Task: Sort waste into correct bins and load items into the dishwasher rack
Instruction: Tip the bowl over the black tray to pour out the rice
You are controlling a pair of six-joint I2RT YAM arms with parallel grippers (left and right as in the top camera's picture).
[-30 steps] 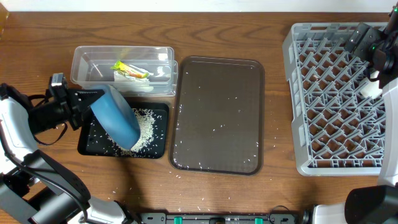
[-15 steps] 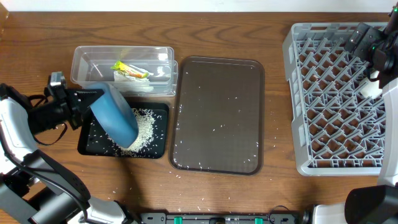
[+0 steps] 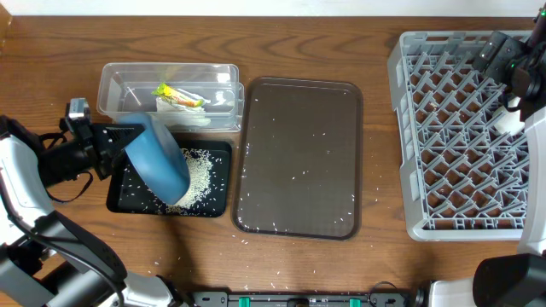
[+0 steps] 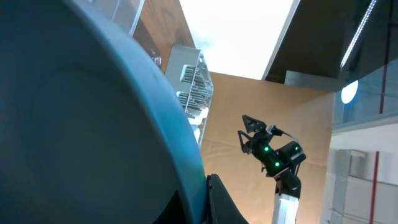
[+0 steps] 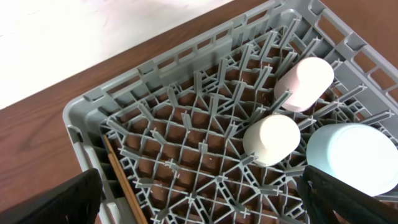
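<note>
Overhead, the job looks to be at the scraping stage. To the left of the brown serving tray [image 3: 299, 153], the left gripper [image 3: 126, 139] is clamped on the rim of the dark-blue dish [image 3: 158, 159]. It holds the dish tipped steeply on edge above the black tray [image 3: 223, 205], where the rice [image 3: 198, 175] has heaped up. I'd judge the dish is emptied or nearly so. The next move calls for carrying it clear across the serving tray to the dishwasher rack [image 3: 397, 128] on the far right. That is a long reach, so a handover may be needed. The right gripper [image 5: 205, 196] hangs over the rack with its fingers spread wide, holding nothing.

The rack is grey moulded plastic, square, with low walls and a floor of diagonal lattice ribs. The serving tray is flat, matt and round-cornered, flecked with stray grains. Up and left of it sits the clear tub [image 3: 115, 89], thin-walled and glossy. It holds the crumpled yellow-green wrapper [image 3: 177, 96] and what looks like white paper, though that is hard to make out. The dish is smooth, round and thick-rimmed.

Already in the rack are a pale-blue bowl [image 5: 351, 158], a pink cup [image 5: 305, 84] and a white cup [image 5: 272, 139], all upturned. The slim wooden chopsticks [image 5: 124, 186] lie in there too.
</note>
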